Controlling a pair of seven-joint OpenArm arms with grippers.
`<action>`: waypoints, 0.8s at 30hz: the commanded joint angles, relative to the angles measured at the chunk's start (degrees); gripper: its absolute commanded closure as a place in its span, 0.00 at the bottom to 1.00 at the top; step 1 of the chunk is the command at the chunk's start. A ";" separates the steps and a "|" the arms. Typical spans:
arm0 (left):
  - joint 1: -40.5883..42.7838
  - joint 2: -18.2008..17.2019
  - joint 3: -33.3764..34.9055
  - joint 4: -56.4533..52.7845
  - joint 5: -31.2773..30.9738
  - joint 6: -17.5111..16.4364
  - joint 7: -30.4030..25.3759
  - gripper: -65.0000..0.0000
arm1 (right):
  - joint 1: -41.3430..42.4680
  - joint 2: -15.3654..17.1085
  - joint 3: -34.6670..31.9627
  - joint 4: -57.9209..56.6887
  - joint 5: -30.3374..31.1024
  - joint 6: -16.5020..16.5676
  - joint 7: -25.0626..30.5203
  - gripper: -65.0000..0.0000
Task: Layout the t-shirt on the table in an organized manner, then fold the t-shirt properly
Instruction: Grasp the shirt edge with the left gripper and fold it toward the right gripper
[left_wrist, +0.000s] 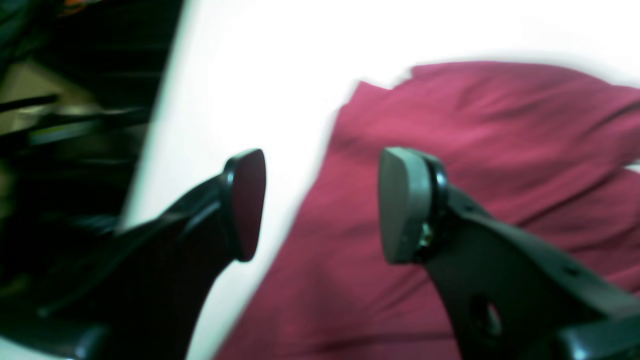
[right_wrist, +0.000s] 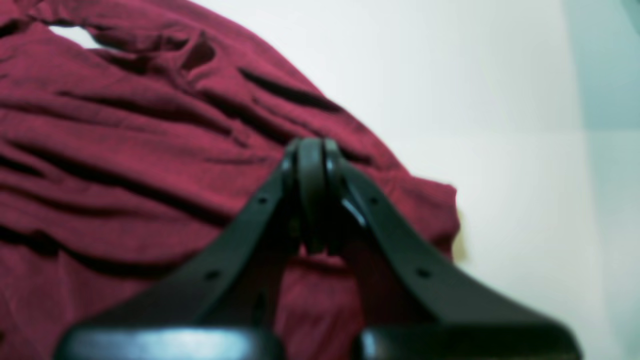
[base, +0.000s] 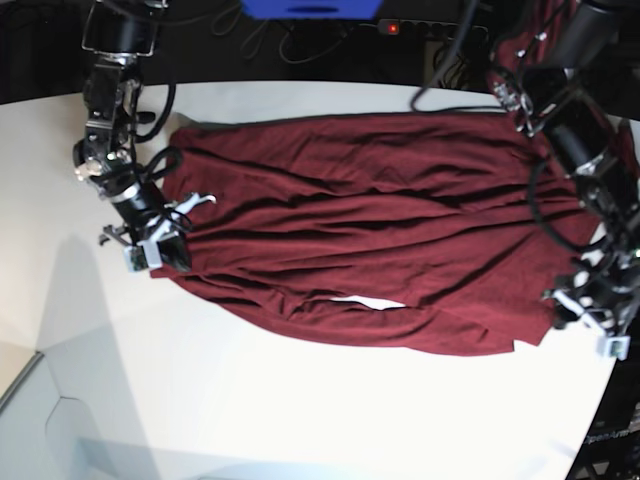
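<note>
Table (base: 250, 400): white, bearing the wrinkled t-shirt (base: 380, 240) spread out.
Right gripper (right_wrist: 312, 200): pressed together, empty, above the t-shirt.
Left gripper (left_wrist: 320, 205): spread, empty.

1. The t-shirt (base: 380, 230) is a plain dark maroon all over, with no print or pattern; its folds read as darker, near-black streaks.
2. In the wrist views the same cloth looks brighter, closer to raspberry red.
3. The surface (base: 250, 400) is white and matte, with a pale grey cast towards the near corner.
4. The left gripper (left_wrist: 320, 205) is black; one pad (left_wrist: 402, 205) is grey, the other (left_wrist: 247, 202) looks dark reddish, perhaps only tinted by the shirt, as the view is blurred.
5. The right gripper (right_wrist: 312, 195) is black with dark pads.
6. At the far edge sit a blue box (base: 315, 8) and a small red light (base: 392, 27).
</note>
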 joint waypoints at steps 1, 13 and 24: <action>-3.36 -0.51 -0.12 -1.43 -0.23 0.34 -1.64 0.47 | 0.55 0.50 0.17 1.10 0.91 0.05 1.45 1.00; -15.23 0.64 1.55 -35.72 8.65 11.72 -30.04 0.47 | -3.75 0.59 0.17 1.46 0.91 0.05 1.45 1.00; -16.81 0.99 21.07 -47.41 8.92 24.03 -38.22 0.47 | -4.55 0.41 0.26 1.19 0.91 0.05 1.45 1.00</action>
